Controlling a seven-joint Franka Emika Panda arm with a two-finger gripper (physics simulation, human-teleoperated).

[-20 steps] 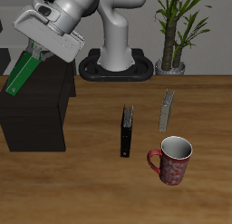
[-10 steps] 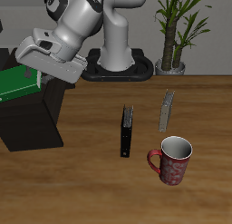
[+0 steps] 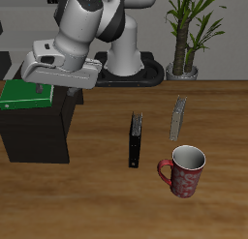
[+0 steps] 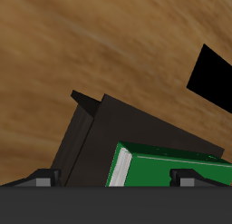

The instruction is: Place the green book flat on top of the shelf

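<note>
Hand (image 3: 39, 85): mine, low over the shelf, wrist turned so the fingers (image 4: 192, 178) run sideways. Open over the green book, not gripping it; wrist view shows one finger pad over the cover, the other over the dark shelf.

Green book (image 3: 26, 94): lying about flat, broad green cover up, white page edge facing the cam. Sits on the shelf top. Overhangs nothing that I can see.

Shelf (image 3: 37, 136): black box cabinet at one end of the worktop, flat top, book over its middle part.

Step in hand: placement, tail end. Lift and rotate look done, approx; book is level and over target. Already released.

Next move calls for: retreat straight up so the book doesn't shift or tip off the edge.

Other items, well apart, not involved:
- black book (image 3: 135, 140), on edge, mid worktop (image 3: 107, 204).
- grey book (image 3: 177, 117), on edge, farther back.
- red mug (image 3: 184, 171), nearer front edge.
- potted plant (image 3: 188, 30), at back beside the robot's base.
</note>
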